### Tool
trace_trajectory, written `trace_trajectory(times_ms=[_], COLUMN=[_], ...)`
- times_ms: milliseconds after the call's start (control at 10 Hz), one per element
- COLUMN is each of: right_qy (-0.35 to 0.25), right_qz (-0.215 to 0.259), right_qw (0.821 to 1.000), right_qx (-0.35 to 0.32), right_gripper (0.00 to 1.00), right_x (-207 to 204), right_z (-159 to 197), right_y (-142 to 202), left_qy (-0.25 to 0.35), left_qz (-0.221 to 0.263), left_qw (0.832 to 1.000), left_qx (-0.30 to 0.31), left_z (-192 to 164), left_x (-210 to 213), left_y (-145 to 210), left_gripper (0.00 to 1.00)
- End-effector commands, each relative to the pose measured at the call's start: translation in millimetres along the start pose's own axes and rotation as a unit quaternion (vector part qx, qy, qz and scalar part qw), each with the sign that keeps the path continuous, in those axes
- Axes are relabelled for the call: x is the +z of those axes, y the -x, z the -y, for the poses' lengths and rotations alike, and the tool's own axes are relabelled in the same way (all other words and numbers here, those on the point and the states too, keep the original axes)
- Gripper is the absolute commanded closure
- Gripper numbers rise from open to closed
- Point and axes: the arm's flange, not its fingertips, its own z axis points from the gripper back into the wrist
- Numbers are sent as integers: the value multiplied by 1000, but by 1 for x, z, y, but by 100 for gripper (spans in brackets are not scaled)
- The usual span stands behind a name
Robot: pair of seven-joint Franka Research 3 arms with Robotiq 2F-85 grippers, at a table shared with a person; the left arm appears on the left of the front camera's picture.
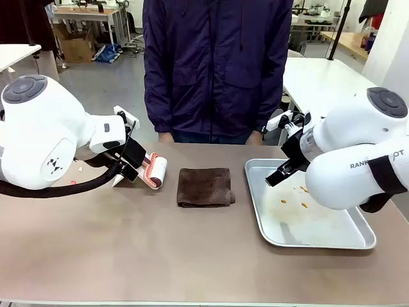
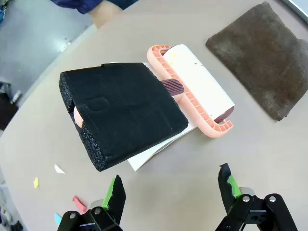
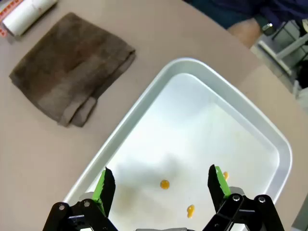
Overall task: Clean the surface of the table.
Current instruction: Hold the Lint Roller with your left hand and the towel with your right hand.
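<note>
The beige-brown table (image 1: 160, 256) carries small scraps of coloured paper (image 2: 58, 169) near its left end. A lint roller (image 1: 155, 171) with a pink frame, a white roll (image 2: 197, 82) and a black foam handle (image 2: 120, 110) lies on a white sheet left of centre. My left gripper (image 1: 121, 165) hovers just in front of that handle, open and holding nothing (image 2: 171, 190). A folded brown cloth (image 1: 204, 187) lies mid-table. My right gripper (image 1: 281, 171) hangs open and holding nothing above the left part of the silver tray (image 3: 192, 65).
A few orange crumbs (image 3: 164, 184) lie inside the tray (image 1: 358, 243). A person in a dark jacket (image 1: 217, 64) stands at the far edge, hands resting near it. The near half of the table is bare.
</note>
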Motion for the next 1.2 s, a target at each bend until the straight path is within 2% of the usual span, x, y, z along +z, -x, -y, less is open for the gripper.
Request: trace_trajectory(times_ms=[0,1100], right_qy=[0,0], right_qz=[0,0], right_qw=[1000,1000], right_qx=[0,0], right_gripper=[0,0], right_x=[0,0], right_z=[0,0], right_y=[0,0], left_qy=[0,0], left_qz=[0,0], left_qw=[1000,1000], left_qx=[0,0], left_z=[0,0], left_x=[0,0], left_y=[0,0], left_gripper=[0,0])
